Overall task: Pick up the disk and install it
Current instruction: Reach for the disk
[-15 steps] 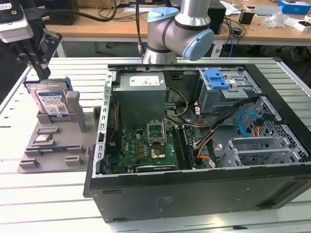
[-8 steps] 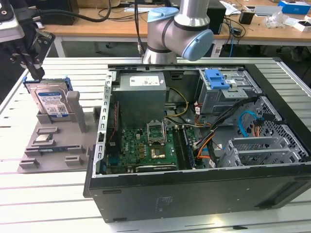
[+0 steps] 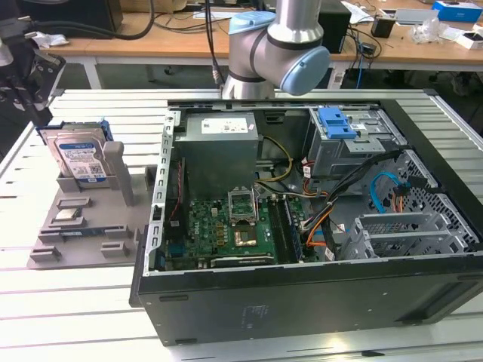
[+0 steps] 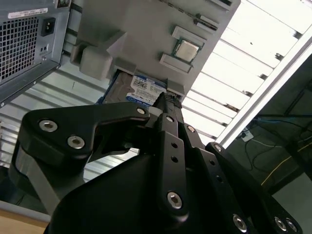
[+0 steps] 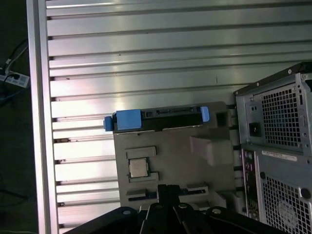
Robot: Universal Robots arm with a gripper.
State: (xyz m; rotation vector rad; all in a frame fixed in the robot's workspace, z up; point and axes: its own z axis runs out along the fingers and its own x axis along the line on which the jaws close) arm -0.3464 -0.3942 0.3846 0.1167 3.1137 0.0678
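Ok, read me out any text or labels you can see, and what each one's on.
No text can be read.
The disk: white-and-blue label, print too small to read.
The grey metal box: white sticker, print too small to read.
The computer case: rear sticker in the first wrist view, unreadable.

Open computer case (image 3: 302, 309) (motherboard (image 3: 219, 230) exposed).
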